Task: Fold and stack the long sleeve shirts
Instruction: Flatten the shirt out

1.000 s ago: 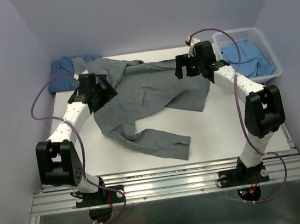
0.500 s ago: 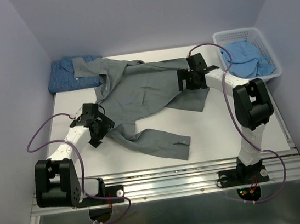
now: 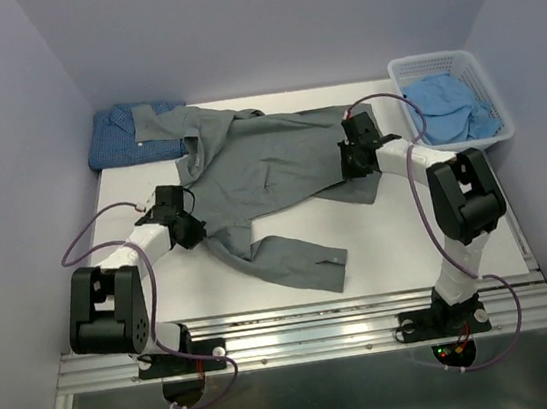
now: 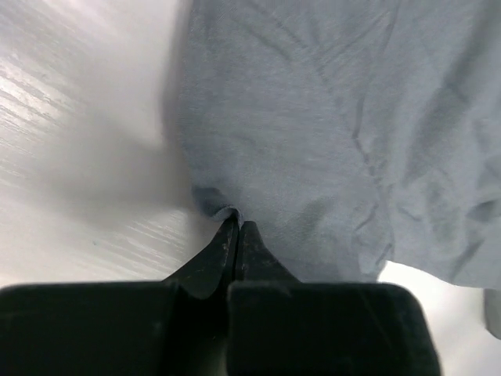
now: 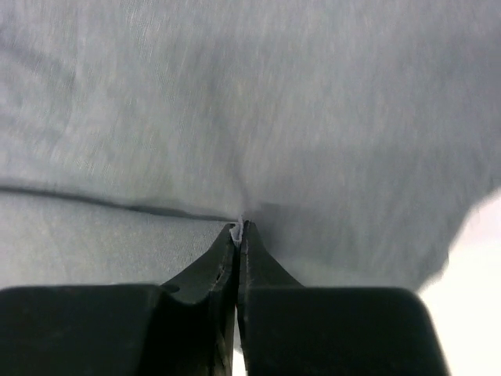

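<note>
A plain grey shirt lies spread across the white table, one sleeve trailing toward the front edge. My left gripper is down at the shirt's left edge and shut on a pinch of grey cloth. My right gripper is low on the shirt's right side, shut on a small fold of the same grey cloth. A folded dark blue dotted shirt rests at the back left, partly under a grey sleeve. A pale blue shirt lies crumpled in the basket.
A white lattice basket stands at the back right corner. Lilac walls close in the table on three sides. Bare white table shows in front of the shirt, and a metal rail runs along the near edge.
Both arms came down from above the shirt onto its edges. Both grippers went from open to shut, each pinching grey cloth.
</note>
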Action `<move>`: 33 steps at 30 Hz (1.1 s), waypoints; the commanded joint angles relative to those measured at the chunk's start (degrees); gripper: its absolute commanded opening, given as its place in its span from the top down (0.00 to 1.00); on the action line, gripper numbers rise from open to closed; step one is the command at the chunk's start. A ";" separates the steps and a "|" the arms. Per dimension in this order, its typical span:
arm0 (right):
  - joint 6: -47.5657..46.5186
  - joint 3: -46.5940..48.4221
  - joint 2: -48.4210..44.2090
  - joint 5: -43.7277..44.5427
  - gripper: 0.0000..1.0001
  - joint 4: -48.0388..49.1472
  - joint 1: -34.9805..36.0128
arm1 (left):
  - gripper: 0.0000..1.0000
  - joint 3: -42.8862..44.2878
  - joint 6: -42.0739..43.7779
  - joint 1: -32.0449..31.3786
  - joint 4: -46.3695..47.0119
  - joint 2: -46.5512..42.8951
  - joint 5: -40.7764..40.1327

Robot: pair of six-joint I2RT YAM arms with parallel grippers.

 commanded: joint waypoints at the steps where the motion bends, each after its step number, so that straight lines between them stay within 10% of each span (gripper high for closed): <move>1: 2.16 -1.67 -10.83 4.56 0.99 -0.09 1.09 | 1.00 1.17 0.69 -0.21 1.64 -8.78 0.16; 16: 23.33 -30.22 -48.97 3.00 0.82 -26.81 1.62 | 1.00 1.80 0.00 -0.12 -24.36 -23.92 3.40; 18: 26.93 -33.47 -51.17 0.19 0.63 -29.97 1.62 | 1.00 -0.58 -1.32 -0.12 -25.51 -26.20 5.87; 20: 29.14 -32.79 -53.29 0.69 0.43 -32.88 1.62 | 0.88 -2.34 -2.20 -0.12 -27.44 -29.72 8.77; 21: 29.41 -32.78 -53.55 0.70 0.30 -33.58 1.62 | 0.67 -2.00 -2.03 -0.12 -28.32 -30.68 9.04; 22: 28.10 -29.56 -53.47 3.48 0.00 -35.16 1.62 | 0.09 -1.13 -1.68 -0.21 -29.46 -32.35 8.60; 23: 27.66 -27.18 -53.21 7.34 0.00 -36.22 1.62 | 0.01 1.93 0.06 -0.21 -32.17 -32.80 7.73; 28: 18.98 -16.80 -50.13 11.16 0.00 -28.98 1.62 | 0.01 13.63 6.05 -0.21 -35.02 -28.78 -0.87; 33: 18.15 -17.14 -41.97 7.64 0.00 -15.51 1.62 | 0.01 17.16 9.22 -2.39 -17.98 -20.78 4.56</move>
